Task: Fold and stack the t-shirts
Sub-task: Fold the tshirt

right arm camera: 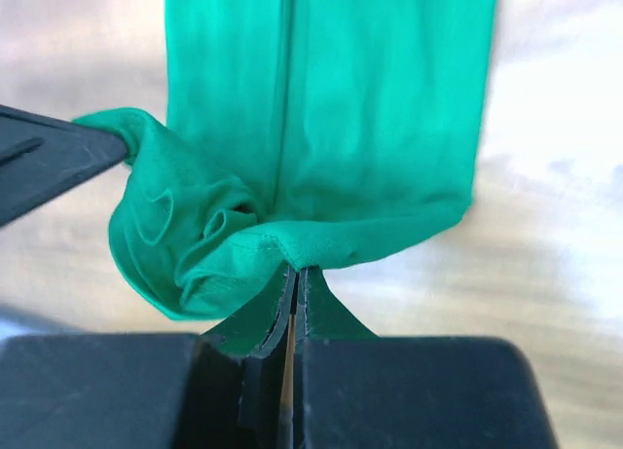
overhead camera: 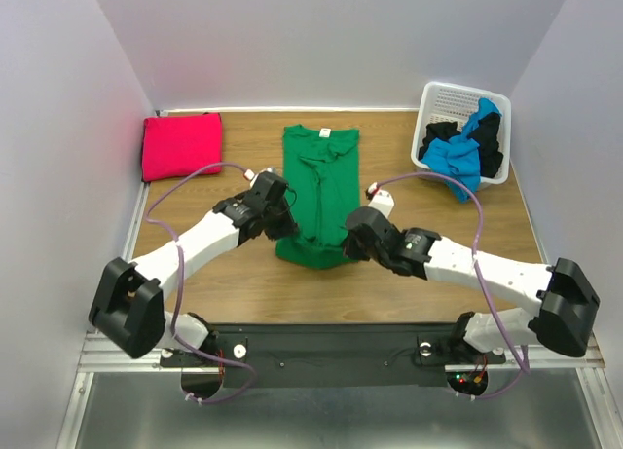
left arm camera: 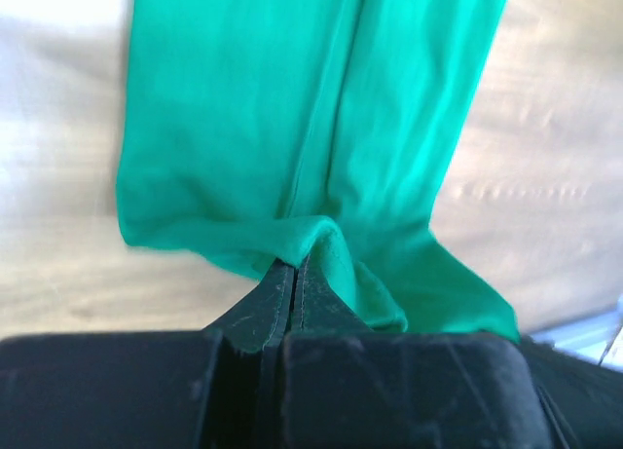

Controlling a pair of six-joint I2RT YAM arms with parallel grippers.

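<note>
A bright green t-shirt (overhead camera: 318, 181) lies folded into a long strip in the middle of the table, collar at the far end. My left gripper (overhead camera: 282, 218) is shut on its near hem at the left corner; the pinched cloth (left arm camera: 310, 237) shows in the left wrist view. My right gripper (overhead camera: 352, 237) is shut on the near hem at the right corner, pinching cloth (right arm camera: 292, 244) in the right wrist view. The near end is lifted and bunched. A folded magenta-red t-shirt (overhead camera: 182, 144) lies at the far left. Blue (overhead camera: 456, 159) and black (overhead camera: 490, 137) t-shirts hang out of the basket.
A white lattice basket (overhead camera: 446, 102) stands at the far right corner. Purple cables loop over both arms. White walls close the table on three sides. The left gripper's finger (right arm camera: 49, 162) shows at the left of the right wrist view.
</note>
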